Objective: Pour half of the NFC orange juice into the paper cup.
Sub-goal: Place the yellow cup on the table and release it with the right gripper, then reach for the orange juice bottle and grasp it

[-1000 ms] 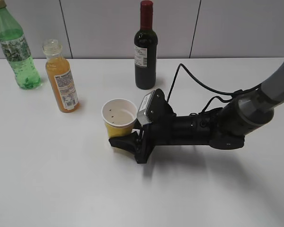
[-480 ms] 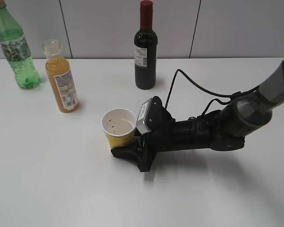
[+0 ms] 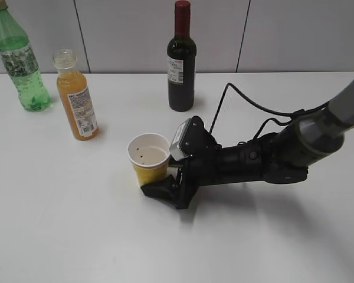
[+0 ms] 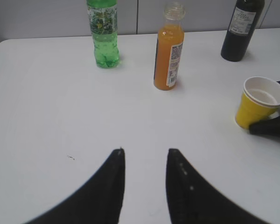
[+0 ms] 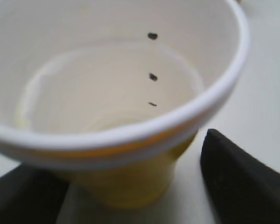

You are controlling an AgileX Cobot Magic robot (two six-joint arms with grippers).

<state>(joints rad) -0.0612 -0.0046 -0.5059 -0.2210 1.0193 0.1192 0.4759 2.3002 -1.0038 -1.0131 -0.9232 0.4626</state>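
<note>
The NFC orange juice bottle [image 3: 76, 103], uncapped with a white label, stands at the back left; it also shows in the left wrist view [image 4: 169, 56]. The yellow paper cup [image 3: 148, 158] stands upright mid-table, its white inside holding no juice [image 5: 130, 116]; the left wrist view shows it too [image 4: 260, 102]. My right gripper [image 3: 150, 180] lies low on the table with its jaws on either side of the cup's base [image 5: 135, 186]. A gap shows between the cup and the right finger. My left gripper [image 4: 144, 154] is open and empty above bare table, out of the exterior view.
A green plastic bottle [image 3: 20, 65] stands at the far back left, left of the juice [image 4: 102, 32]. A dark wine bottle [image 3: 182, 59] [image 4: 242, 28] stands at the back centre, behind the cup. A black cable runs along the right arm.
The right gripper and the cup between its jaws have shifted a little toward the table's front. The bottles have not moved.
</note>
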